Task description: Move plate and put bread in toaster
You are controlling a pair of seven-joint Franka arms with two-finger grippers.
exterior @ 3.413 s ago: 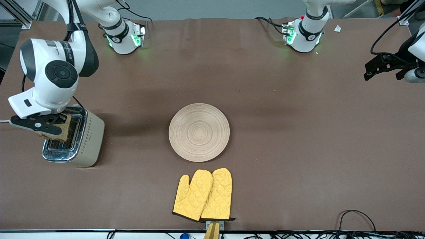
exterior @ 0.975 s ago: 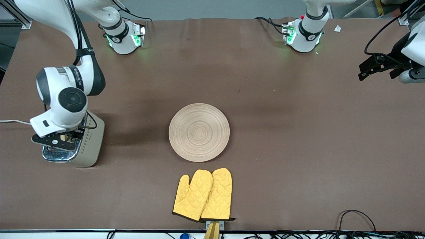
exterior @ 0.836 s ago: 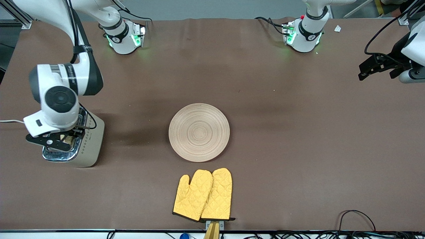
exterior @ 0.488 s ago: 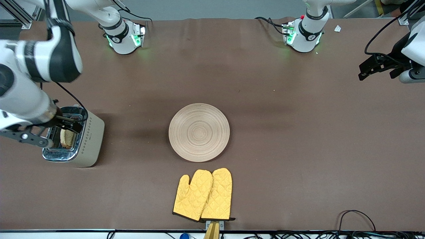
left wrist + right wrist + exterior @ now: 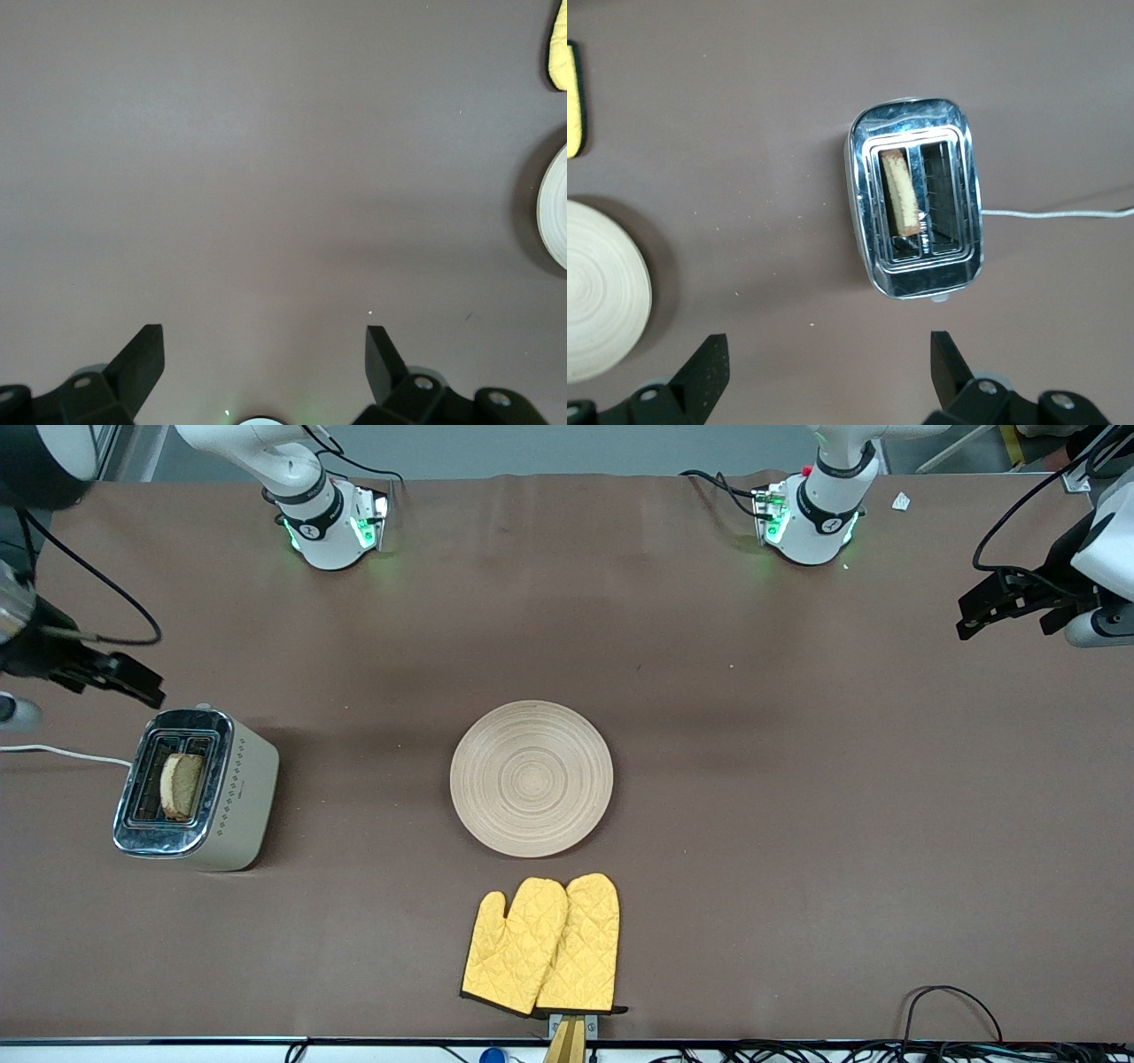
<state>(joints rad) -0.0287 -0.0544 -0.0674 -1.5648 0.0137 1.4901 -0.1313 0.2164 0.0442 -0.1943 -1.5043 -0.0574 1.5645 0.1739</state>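
Bread [image 5: 182,786] now dropped in toaster [image 5: 195,790] slot; right claw [image 5: 824,367] lifted clear, open and empty; left claw [image 5: 264,359] open, waiting; task looks finished.

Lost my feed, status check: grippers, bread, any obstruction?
Right gripper open, high over the toaster. Left gripper open, waiting over bare table. Bread seated in a toaster slot. Plate mid-table; nothing obstructing.

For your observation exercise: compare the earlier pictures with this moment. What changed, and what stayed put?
The right end effector let go of the bread, which now stands in a slot of the toaster, and rose away open. The left end effector shifted only slightly. The plate and the oven mitts stayed where they were.
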